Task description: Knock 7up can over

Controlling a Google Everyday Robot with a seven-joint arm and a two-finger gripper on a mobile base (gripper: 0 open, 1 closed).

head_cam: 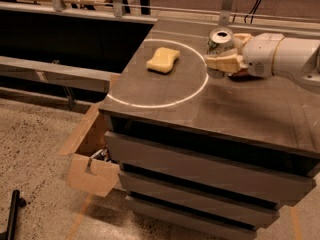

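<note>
Lifting stage of the knock-over. The can (220, 40), silver with a shiny top, is held upright above the far side of the table (240, 109), at the right-hand arc of a white ring (150, 104) marked on the surface. The gripper (225, 60) reaches in from the right and lies against the lower body of the can; it is closed on the can. A yellow sponge (163, 60) lies inside the ring, well apart from the can. The can is not yet toppled. The next move probably calls for a tilt of the wrist, enough to tip the can onto its side without rolling it off the table.
</note>
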